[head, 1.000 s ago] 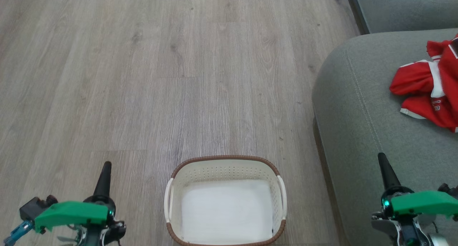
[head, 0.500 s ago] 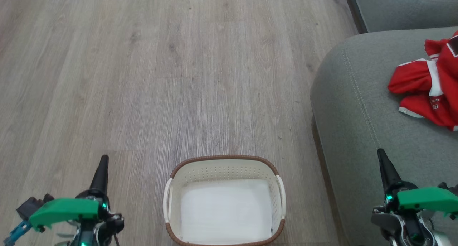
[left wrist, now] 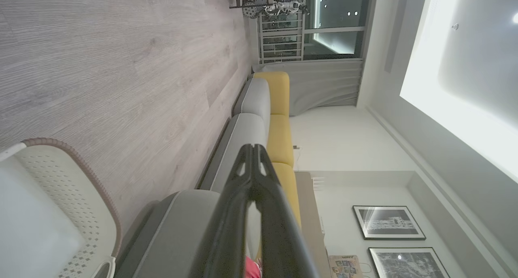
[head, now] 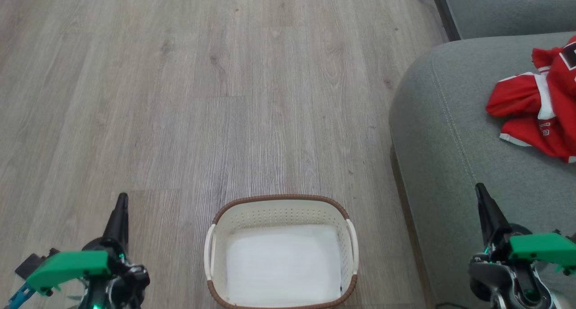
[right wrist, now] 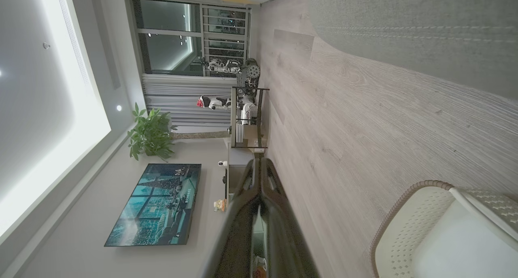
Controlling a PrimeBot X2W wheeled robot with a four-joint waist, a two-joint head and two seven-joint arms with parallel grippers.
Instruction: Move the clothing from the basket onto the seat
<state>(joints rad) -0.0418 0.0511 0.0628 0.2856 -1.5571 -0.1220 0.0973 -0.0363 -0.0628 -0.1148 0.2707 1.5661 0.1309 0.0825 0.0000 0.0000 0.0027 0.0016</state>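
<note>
- Empty laundry basket point(head: 281, 201); red jersey point(head: 535, 115) on the sofa cushion point(head: 441, 133) right of it.
- left gripper point(head: 120, 201), right gripper point(head: 480, 194): jaws closed, holding nothing.
- Transfer looks done; no further grasp seems needed.

Left pincer point(left wrist: 253, 149) seen rising from 6 o'clock, tips pressed together. Basket point(left wrist: 83, 168) seen at 8 o'clock, set on wood floor point(left wrist: 101, 59). Seat point(left wrist: 174, 229) seen just beside basket, partly hidden by pincer. Framed pictures point(left wrist: 388, 223) hung at 4 o'clock.

The clothing point(head: 535, 113), red with white trim, lies crumpled in a heap on the seat point(head: 445, 138), a grey-green cushion with a rounded edge and stitched seam. The basket point(head: 281, 197), cream with perforated walls, brown rim and white side handles, stands upright on the floor beside the seat, white bottom exposed.
</note>
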